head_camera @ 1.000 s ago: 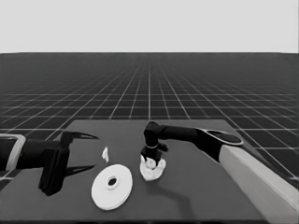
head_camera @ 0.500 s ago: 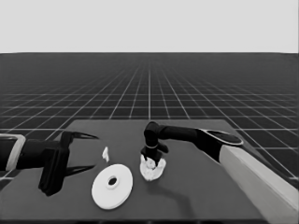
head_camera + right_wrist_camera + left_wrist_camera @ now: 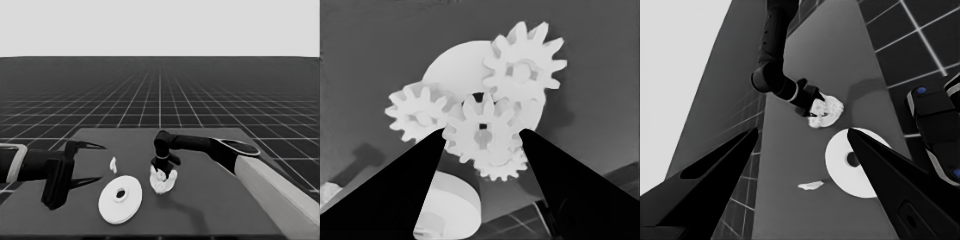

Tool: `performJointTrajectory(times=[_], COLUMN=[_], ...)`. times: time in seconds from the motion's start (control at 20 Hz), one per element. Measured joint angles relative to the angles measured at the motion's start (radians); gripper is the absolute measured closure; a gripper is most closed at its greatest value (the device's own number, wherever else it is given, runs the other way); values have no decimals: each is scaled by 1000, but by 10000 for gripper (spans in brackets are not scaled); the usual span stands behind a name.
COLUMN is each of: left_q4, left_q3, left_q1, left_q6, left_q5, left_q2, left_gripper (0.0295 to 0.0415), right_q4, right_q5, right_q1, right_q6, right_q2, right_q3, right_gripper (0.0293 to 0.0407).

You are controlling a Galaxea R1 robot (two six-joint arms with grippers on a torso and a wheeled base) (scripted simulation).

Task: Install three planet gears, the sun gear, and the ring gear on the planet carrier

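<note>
The right hand (image 3: 481, 137), clamped on the centre gear (image 3: 481, 134) over the smaller round part (image 3: 465, 65), may jam it against neighbouring gear teeth.

Simulated test space: gridded floor (image 3: 160, 95)

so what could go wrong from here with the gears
The right gripper has its jaws on either side of the centre gear, which sits among three other gears on the smaller round part. Pulling away crooked could drag that gear out of mesh. The larger round part lies close beside the stack, so a sideways move might hit it.
</note>
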State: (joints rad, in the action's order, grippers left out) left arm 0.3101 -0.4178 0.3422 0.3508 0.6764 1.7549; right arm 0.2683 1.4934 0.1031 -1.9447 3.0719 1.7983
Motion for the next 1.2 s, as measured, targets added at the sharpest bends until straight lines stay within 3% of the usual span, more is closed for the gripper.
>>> performJointTrajectory(times=[1.2], left_q4=[0], left_q3=[0], left_q1=[0], left_q6=[0], left_q5=[0], left_q2=[0], left_gripper=[326], right_q4=[0], right_q5=[0], right_q1=[0], right_q6=[-251], right_q2=[0], right_q3=[0], right_gripper=[390])
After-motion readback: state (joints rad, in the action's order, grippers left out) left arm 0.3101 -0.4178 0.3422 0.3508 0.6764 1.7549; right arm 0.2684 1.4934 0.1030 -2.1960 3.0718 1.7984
